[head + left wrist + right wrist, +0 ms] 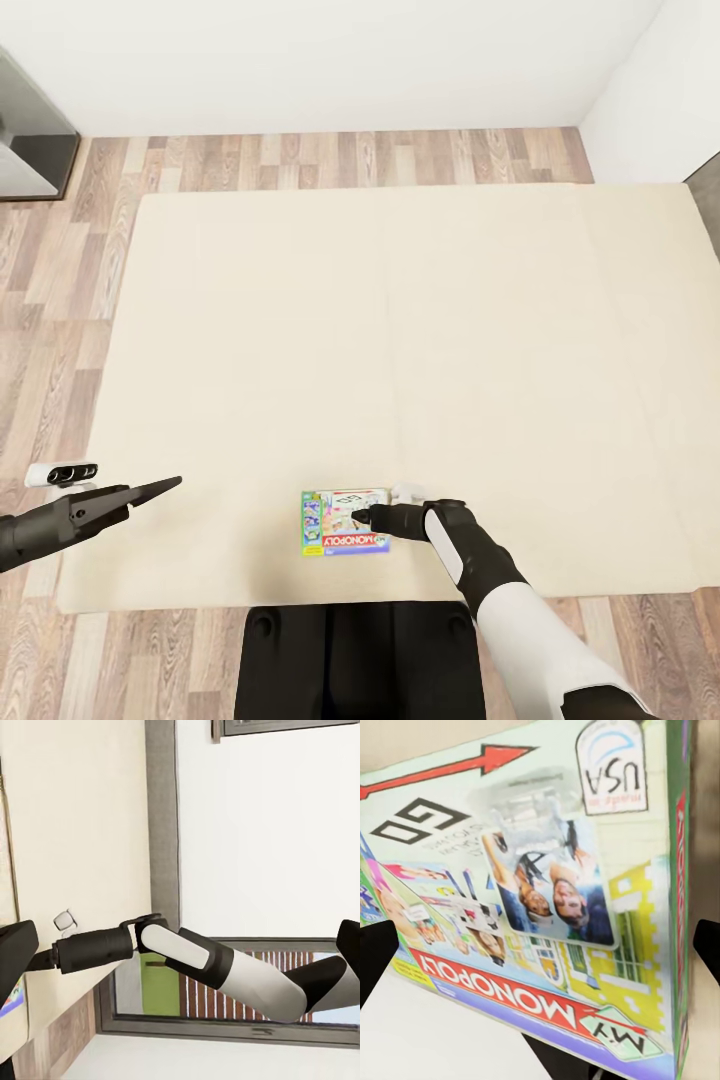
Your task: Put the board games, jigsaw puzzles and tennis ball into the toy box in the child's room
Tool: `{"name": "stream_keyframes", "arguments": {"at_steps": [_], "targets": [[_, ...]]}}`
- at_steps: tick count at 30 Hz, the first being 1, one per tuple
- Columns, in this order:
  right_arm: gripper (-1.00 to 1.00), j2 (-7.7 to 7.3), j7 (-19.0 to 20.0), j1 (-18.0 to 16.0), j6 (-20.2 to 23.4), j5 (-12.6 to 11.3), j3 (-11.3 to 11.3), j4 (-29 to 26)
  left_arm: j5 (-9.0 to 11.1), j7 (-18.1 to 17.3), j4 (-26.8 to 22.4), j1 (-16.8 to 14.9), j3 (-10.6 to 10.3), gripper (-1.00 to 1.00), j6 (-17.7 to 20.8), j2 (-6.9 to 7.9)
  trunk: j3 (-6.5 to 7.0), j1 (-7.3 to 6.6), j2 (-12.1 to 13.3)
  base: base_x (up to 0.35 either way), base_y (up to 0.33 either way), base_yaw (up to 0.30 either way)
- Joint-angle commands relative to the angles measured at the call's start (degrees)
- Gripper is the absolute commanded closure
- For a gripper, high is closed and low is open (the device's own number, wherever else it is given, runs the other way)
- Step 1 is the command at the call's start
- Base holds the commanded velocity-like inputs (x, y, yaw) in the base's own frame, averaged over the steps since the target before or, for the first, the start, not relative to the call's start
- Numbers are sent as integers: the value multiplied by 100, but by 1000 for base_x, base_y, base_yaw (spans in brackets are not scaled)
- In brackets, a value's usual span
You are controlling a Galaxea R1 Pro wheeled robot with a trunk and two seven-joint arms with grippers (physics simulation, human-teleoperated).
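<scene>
We had the right gripper (362, 517) down over the game (343, 536), a Monopoly box lying flat near the bed's (400, 330) near edge. Its fingers (375, 956) were spread wide either side of the lid, and honestly we couldn't tell if they'd gripped it. The left gripper (165, 487) hung over the bed's corner, wide open and empty.

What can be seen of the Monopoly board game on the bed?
The Monopoly board game is a thin flat rectangular box lying lid-up on the beige bed, near the edge closest to the robot. Its printed lid shows a red "My Monopoly" strip, a black GO with a red arrow, photos and pale green artwork. The right gripper is over its right edge; contact can't be confirmed.
</scene>
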Motion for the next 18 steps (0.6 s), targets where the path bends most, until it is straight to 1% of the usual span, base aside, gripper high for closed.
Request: {"name": "stream_keyframes", "arguments": {"at_steps": [1, 7, 13, 18], "targets": [[-100, 0, -4, 0, 25, -52, 5, -6, -3, -22, 0, -2, -2, -100, 60, 1, -6, 4, -8, 0, 47, 0], [-100, 0, -4, 0, 25, -54, 5, -8, -3, -22, 1, -2, -2, -100, 61, 1, -6, 4, -8, 0, 21, 0], [-100, 0, -4, 0, 25, -54, 5, -8, -3, -22, 1, -2, -2, -100, 59, 1, -6, 4, -8, 0, 104, 0], [-100, 0, -4, 0, 25, -54, 5, -8, -3, -22, 1, -2, -2, -100, 57, 1, -6, 4, -8, 0, 44, 0]]}}
